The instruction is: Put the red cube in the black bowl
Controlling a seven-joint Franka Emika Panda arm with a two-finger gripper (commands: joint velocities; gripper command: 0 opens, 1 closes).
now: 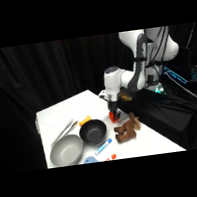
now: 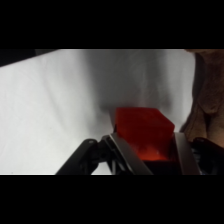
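The red cube [image 2: 144,127] sits between my gripper's [image 2: 145,142] two fingers, which press on its left and right faces. In the side view the gripper [image 1: 114,114] is low over the white table, right of centre, with the red cube [image 1: 114,118] showing at its tip. I cannot tell whether the cube rests on the table or hangs just above it. The black bowl [image 1: 93,131] stands upright a short way to the gripper's left and nearer the front. It looks empty.
A larger grey bowl [image 1: 66,150] stands left of the black one, with metal tongs [image 1: 63,131] behind it. A brown plush toy [image 1: 127,129] lies just right of the gripper and also shows as plush toy [image 2: 206,100]. A yellow piece [image 1: 85,120], a blue item [image 1: 104,147] and an orange piece [image 1: 113,156] lie near the bowls.
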